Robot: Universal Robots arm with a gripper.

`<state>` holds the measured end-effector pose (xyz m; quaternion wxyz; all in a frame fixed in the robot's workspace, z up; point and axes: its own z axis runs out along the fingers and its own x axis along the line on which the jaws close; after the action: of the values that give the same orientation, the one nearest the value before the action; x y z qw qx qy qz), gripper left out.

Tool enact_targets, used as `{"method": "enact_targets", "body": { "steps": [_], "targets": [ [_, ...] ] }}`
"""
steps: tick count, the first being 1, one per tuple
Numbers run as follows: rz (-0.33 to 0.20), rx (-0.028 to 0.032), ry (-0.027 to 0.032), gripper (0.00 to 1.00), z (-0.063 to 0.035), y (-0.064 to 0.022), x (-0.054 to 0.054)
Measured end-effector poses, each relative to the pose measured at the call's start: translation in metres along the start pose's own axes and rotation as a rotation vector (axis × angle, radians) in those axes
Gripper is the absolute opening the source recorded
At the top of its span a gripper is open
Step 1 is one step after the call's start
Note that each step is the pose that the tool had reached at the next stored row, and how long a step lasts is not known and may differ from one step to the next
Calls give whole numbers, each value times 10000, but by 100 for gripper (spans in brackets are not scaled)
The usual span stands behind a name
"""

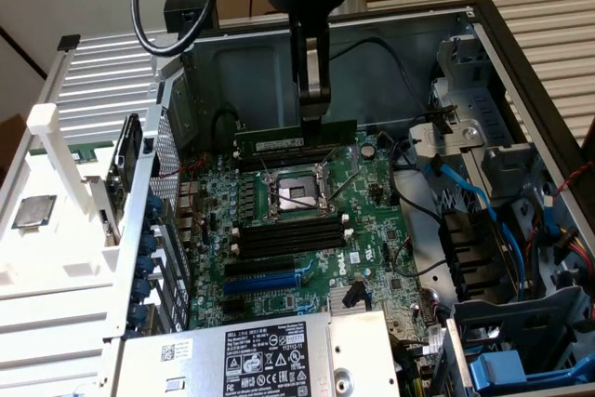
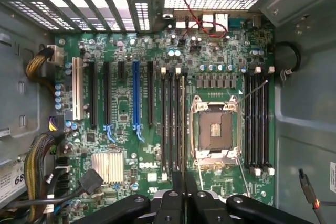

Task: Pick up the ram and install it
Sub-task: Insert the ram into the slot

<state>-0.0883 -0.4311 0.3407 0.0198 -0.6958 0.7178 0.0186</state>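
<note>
Open computer case (image 1: 251, 72). Centre of frame: green motherboard (image 1: 372, 188) carrying a bare processor socket (image 1: 293, 194), black memory slots (image 1: 288, 237) just below it, then a blue expansion slot (image 1: 270, 281). Lower edge: labelled power supply (image 1: 265, 360). The exterior view's right: blue cables (image 1: 469, 194). The exterior view's left: white rack (image 1: 56, 165).

You had before you one ram (image 1: 270, 143), one motherboard (image 2: 121, 45), one bare processor socket (image 2: 216, 128), two banks of black memory slots (image 2: 257, 124), one blue slot (image 2: 136, 95), one silver finned heatsink (image 2: 107, 166) and one labelled power supply box (image 1: 251, 355).
</note>
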Motion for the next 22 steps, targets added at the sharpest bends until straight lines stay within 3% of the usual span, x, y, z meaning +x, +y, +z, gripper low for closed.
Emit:
{"method": "enact_targets", "body": {
  "steps": [3, 7, 12, 20, 22],
  "targets": [
    [0, 6, 92, 12, 22, 21, -84],
    [-1, 8, 185, 12, 94, 22, -87],
    [1, 9, 216, 12, 202, 32, -81],
    [-1, 11, 267, 12, 470, 62, -48],
    [-1, 14, 374, 12, 516, 64, -45]
  ]
}}
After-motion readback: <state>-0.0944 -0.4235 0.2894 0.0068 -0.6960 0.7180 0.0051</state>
